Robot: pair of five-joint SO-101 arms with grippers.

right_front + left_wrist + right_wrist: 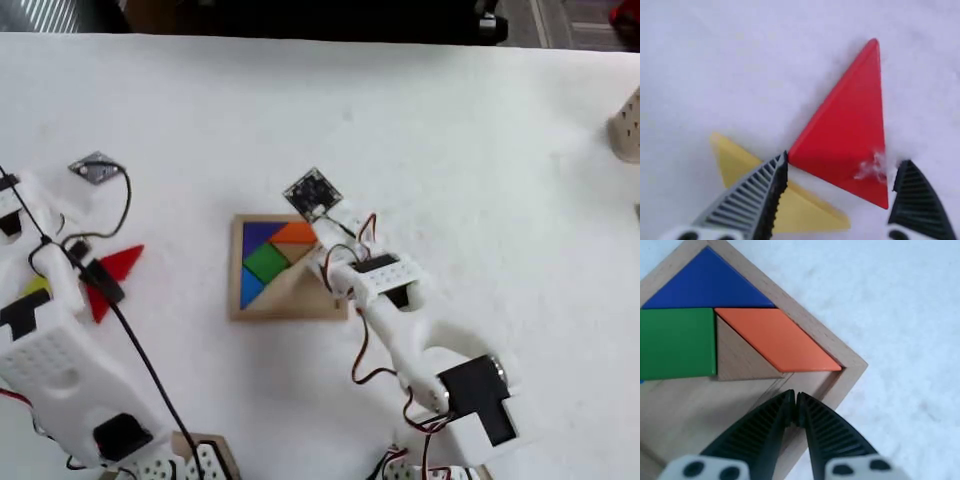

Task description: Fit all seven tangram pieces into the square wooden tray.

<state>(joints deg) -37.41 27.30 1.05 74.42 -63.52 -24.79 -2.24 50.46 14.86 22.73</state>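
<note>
The square wooden tray (285,312) lies mid-table and holds a blue triangle (260,234), an orange parallelogram (296,232), a green square (265,262) and a brown triangle (249,290). My right gripper (325,265) hovers shut over the tray's bare right part. In the right wrist view it (795,397) sits just beside the orange parallelogram (777,340), near the rim (850,365). At the far left, my left gripper (844,160) is open astride a corner of the red triangle (850,130). A yellow triangle (800,210) lies partly under one finger (757,195).
The red triangle (122,262) and yellow triangle (37,287) lie left of the tray by the left arm. Cables trail across the table there. A perforated beige object (625,125) stands at the right edge. The far half of the table is bare white cloth.
</note>
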